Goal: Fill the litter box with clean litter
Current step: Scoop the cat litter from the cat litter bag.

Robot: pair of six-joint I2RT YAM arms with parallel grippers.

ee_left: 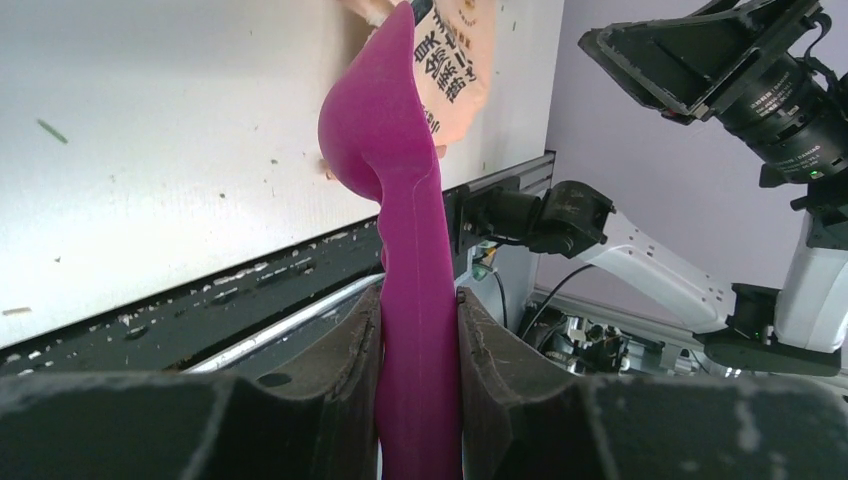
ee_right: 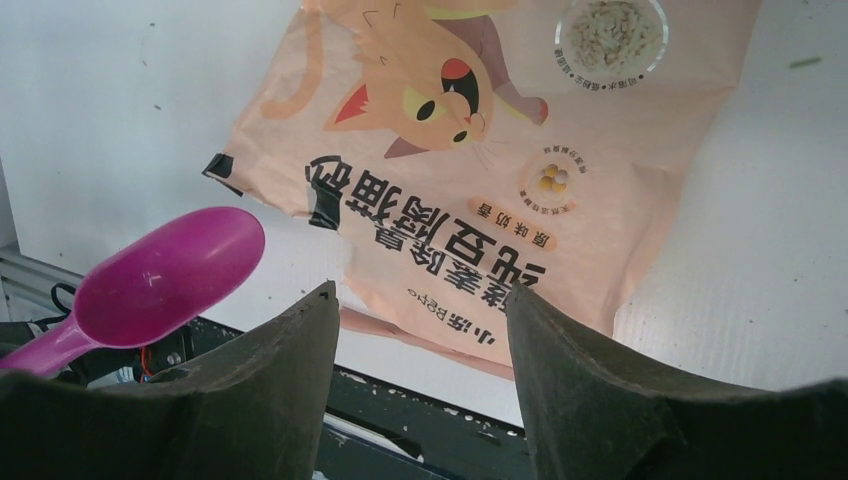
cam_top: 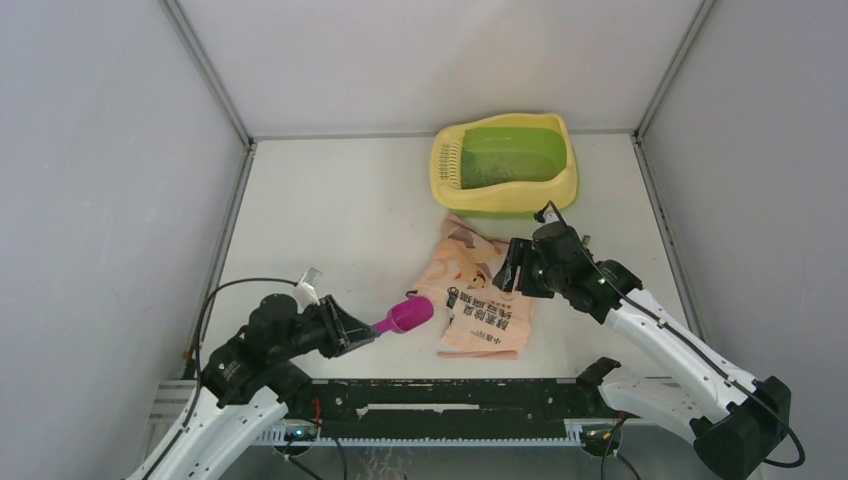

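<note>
Magenta scoop [cam_top: 405, 316] in raised left hand [cam_top: 366, 328]; right hand [ee_right: 420, 300] agape above bag [ee_right: 470, 190].

White table [cam_top: 340, 220], pale grey walls [cam_top: 100, 160], metal corner struts [cam_top: 207, 72], even light

Litter box [cam_top: 503, 196] behind bag [cam_top: 482, 305], scoop [cam_top: 405, 316] to left

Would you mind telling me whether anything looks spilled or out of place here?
Yes: stray litter is scattered over the table near its front edge and along the black rail below it, well outside the litter box.
</note>
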